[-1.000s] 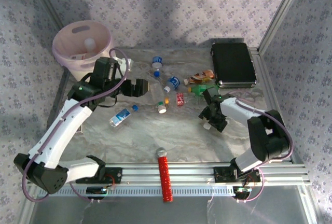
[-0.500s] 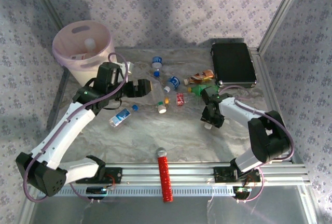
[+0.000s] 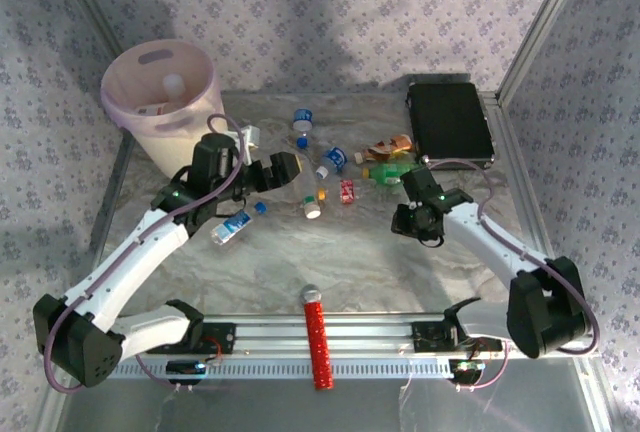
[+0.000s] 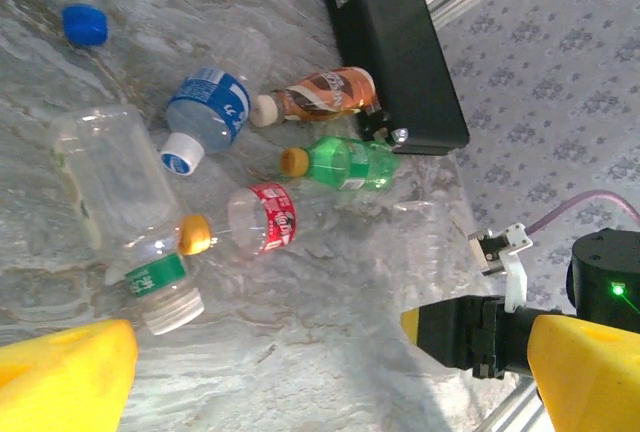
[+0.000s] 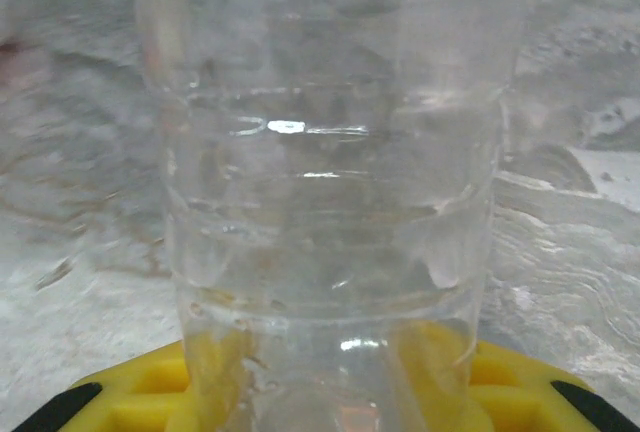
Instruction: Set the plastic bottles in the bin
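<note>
At three o'clock of the table's middle the right gripper has just been clenched on a clear bottle — the pick is judged made, with carriage yet owed. At ten o'clock the left gripper is held wide and empty near the loose bottles. Farther off, at eleven o'clock, the bin is stood — well apart from the held bottle.

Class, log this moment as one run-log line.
left gripper: open, near loose bottles | right gripper: shut on clear bottle | bin: far left
</note>
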Controlling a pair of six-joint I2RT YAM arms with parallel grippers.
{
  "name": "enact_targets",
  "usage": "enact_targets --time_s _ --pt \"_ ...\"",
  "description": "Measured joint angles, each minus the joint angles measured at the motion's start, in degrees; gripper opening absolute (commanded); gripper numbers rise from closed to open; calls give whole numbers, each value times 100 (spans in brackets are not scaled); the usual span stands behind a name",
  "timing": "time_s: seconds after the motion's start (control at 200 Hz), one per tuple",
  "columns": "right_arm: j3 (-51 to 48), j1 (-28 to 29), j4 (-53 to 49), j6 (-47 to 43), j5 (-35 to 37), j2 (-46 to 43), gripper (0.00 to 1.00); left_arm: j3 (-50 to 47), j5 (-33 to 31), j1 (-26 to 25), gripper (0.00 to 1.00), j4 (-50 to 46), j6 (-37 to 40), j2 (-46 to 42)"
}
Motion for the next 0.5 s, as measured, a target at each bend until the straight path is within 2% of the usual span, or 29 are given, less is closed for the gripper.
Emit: enact_targets --time_s 0.11,0.28,0.5 --pt "17 219 96 -551 -417 -245 32 -321 122 -44 100 579 -409 0" --pt "337 883 348 -1436 -1147 -472 32 -660 295 -247 100 1373 -1003 186" --pt "667 1685 909 -1965 -1777 -472 33 -658 378 -667 100 1939 -1322 468"
